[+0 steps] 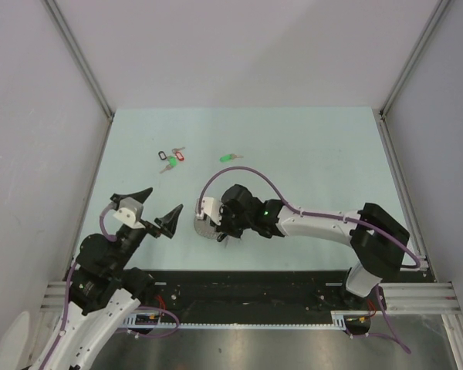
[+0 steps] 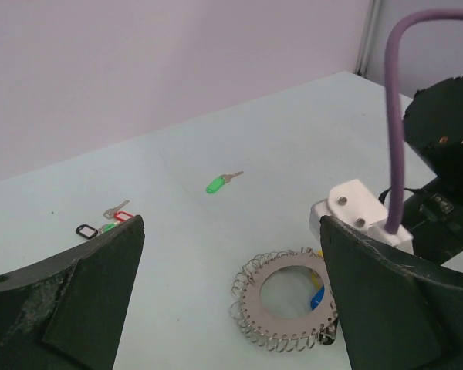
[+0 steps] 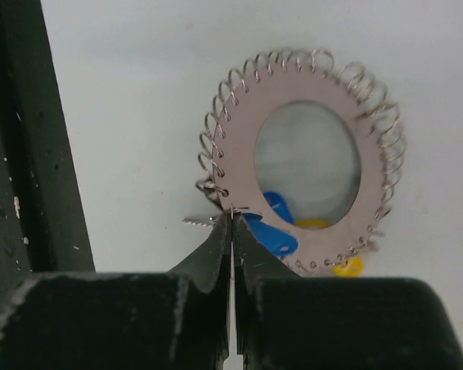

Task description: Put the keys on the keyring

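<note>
Keyring [image 3: 239, 131] lies flat on the table [image 2: 177, 131] near my side, just ahead of my right arm, with wire coil all round the rim and a wide hole. Blue key [image 3: 276, 235] sits at the ring's near rim, its tag partly tucked under the flat band and a silver blade end poking out on the other side of my tips. My right claw [image 3: 231, 223] is pinched fully closed right at that rim, on what looks like the blue key's blade where it crosses a coil turn. I can't tell if a wire is caught in there too. A yellow piece [image 3: 347, 267] peeks from under the ring, unclear what it is. Green key [image 2: 214, 185] lies loose, farther out and well apart from the ring. The bunch of three keys [image 2: 104, 225] is off to its left and part of the job too. My left claw [image 2: 231, 223] hangs near the ring, spread as wide as it goes, holding nothing. My judgement is that the blue key is being worked onto the coil and the green one is not yet started. To do this well I hold the right pinch firm and low and feed the key along the wire rather than across it. I use small wrist turns so the ring doesn't skid, and bring the left claw down to pin the far rim flat. The risk is that the blade slips or the ring lifts with the key.
</note>
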### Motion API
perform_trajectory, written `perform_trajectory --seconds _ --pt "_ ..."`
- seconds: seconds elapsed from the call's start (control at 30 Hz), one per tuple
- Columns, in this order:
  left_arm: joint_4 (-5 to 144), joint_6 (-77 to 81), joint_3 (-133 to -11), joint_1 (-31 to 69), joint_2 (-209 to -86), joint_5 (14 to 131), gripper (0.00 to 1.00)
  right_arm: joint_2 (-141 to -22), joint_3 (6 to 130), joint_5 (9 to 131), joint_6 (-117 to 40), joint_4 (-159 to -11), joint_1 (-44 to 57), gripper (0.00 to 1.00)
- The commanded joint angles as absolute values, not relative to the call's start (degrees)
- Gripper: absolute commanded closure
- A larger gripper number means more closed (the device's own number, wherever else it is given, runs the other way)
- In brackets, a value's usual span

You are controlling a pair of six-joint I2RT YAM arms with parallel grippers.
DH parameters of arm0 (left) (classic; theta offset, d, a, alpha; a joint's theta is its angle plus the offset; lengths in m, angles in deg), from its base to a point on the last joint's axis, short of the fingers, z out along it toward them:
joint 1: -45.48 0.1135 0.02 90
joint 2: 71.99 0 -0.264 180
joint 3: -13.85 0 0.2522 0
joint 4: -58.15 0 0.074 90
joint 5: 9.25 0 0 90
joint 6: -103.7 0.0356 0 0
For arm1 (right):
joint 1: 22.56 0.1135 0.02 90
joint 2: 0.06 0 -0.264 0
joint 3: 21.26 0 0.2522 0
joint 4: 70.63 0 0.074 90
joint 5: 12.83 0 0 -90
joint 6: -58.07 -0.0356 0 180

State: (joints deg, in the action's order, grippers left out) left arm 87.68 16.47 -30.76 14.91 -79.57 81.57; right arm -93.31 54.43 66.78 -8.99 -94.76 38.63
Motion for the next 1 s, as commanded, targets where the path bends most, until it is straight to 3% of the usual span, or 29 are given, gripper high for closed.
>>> perform_trajectory --seconds 0.0,0.2,0.33,0.6,0.7,0.97 --pt "87.9 15.4 -30.7 15.3 -79.0 83.0 0.00 -95.4 53.2 72.0 -16.9 -95.9 38.7 1.00" --pt "87.6 15.3 -30.7 15.3 -78.8 82.3 0.00 -94.5 47.0 76.5 -22.0 -93.0 32.0 1.00" --pt "87.5 15.4 -30.2 15.3 -78.6 82.4 0.00 -91.4 44.7 77.2 -24.7 -93.1 28.2 0.88" --pt "86.6 14.8 -29.6 15.3 -77.4 83.2 0.00 -81.5 41.9 81.5 -39.9 -91.7 28.4 0.73" --pt "86.4 14.6 -29.4 15.3 -77.4 83.4 0.00 -79.9 42.0 82.4 -44.9 -91.2 29.6 0.62" --pt "86.9 14.3 -29.7 15.3 -77.4 83.3 0.00 -82.1 41.9 89.3 -66.5 -92.6 32.6 0.57"
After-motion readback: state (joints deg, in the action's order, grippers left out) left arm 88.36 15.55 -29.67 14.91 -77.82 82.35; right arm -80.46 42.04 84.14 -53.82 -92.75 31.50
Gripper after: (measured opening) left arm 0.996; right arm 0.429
